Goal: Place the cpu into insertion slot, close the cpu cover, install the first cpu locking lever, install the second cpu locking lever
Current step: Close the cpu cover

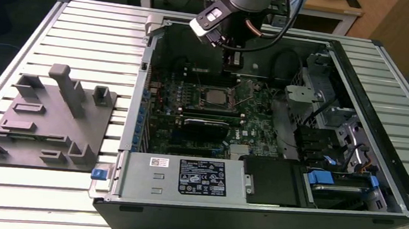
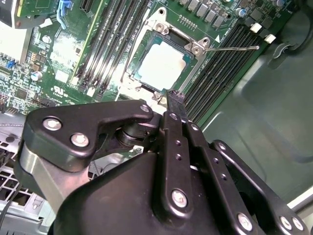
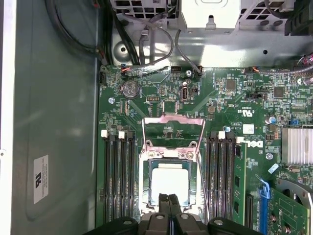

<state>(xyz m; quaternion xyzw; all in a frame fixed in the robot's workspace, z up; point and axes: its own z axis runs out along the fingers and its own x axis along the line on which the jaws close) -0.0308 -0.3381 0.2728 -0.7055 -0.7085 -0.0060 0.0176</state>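
The cpu [image 3: 170,182] lies flat in the insertion slot on the green motherboard [image 3: 161,105], its silver top lying bare. The cover stands open. The slot's pin field is hidden beneath the chip. A thin wire locking lever [image 2: 234,48] sticks out sideways from the socket, and the open cpu cover stands beyond its far end. My gripper [image 3: 169,199] hovers just above the socket's near edge, fingers pressed together and holding nothing. It also shows as the gripper [image 2: 174,97] in the second wrist view and the gripper [image 1: 232,71] in the exterior view.
Black memory slots [image 3: 119,176] flank the socket on both sides. The open computer case [image 1: 380,135] encloses the board, with cables [image 3: 146,44], a drive cage [image 1: 319,74] and a power supply [image 1: 184,176]. A grey fixture plate [image 1: 48,117] sits on the exterior view's left.
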